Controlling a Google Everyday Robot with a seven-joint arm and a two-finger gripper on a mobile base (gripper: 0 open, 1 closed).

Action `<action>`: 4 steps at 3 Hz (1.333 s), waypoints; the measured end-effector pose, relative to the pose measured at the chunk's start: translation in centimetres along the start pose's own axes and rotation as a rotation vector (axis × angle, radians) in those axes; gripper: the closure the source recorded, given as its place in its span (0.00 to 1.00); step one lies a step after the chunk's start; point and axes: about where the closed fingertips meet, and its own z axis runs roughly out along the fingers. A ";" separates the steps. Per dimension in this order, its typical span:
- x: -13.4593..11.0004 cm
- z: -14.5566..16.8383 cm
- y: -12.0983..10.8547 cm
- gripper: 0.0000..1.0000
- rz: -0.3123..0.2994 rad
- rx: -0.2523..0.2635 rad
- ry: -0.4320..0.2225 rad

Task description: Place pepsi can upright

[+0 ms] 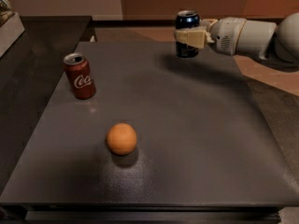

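Pepsi can [187, 21] is held upright, its long axis vertical and its silver top rim facing up, pinched across its middle by the gripper [187, 38]. The gripper's tan fingers [192, 38] press against the can's sides, one showing as a pale band across the front. The can hangs at the far edge of the surface [201, 125], right of centre; its base hangs above the surface, and a soft shadow spreads right below and beside it. Its body is dark navy blue with pale markings, partly covered by the fingers.

The white arm [243, 34] reaches in level from the right side, behind the gripper.

Well apart to the left, a red Coca-Cola can [80, 76] stands upright on the surface, silver top up, white script facing the camera. Nearer the camera, roughly between the two cans but left of centre, an orange [122, 138] rests on the surface by itself, touching neither can.
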 end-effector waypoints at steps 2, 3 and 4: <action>1.6 -0.9 0.9 1.00 -0.125 0.050 -0.002; 2.6 -1.0 0.6 1.00 -0.125 0.067 0.006; 3.5 -1.0 0.0 1.00 -0.089 0.086 0.007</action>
